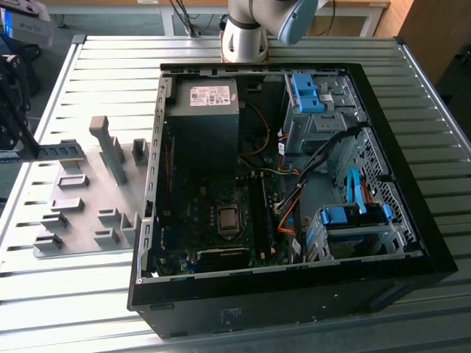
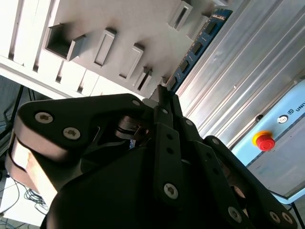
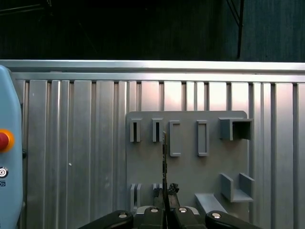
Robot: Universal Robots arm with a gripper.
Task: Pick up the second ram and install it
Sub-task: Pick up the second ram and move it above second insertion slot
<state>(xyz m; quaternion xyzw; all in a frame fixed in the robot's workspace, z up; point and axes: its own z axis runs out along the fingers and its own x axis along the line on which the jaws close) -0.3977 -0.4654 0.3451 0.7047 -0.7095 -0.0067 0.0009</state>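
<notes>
The second ram (image 1: pixel 65 151) is a narrow blue-green stick held level at the exterior view's far left, above the back edge of the grey holder plate (image 1: pixel 88 206). My gripper (image 1: pixel 31 151) is shut on one end of it. In the second wrist view the ram (image 2: pixel 198 45) reaches out from my gripper (image 2: pixel 164 93), its dark chips showing. In the first wrist view the ram (image 3: pixel 164 152) appears edge-on as a thin line over the holder plate (image 3: pixel 190 162), pinched by my gripper (image 3: pixel 165 202). The open computer case (image 1: pixel 147 220) lies to the exterior view's right, its motherboard (image 1: pixel 221 220) exposed.
Grey holder blocks (image 1: pixel 110 151) stand up from the plate. Inside the case are a power supply (image 1: pixel 202 110), cables and blue drive-bay clips (image 1: pixel 305 92). A pale blue pendant with a red stop button (image 2: pixel 263 140) lies on the ribbed metal table (image 1: pixel 73 309). The arm's base (image 1: pixel 246 37) stands behind the case.
</notes>
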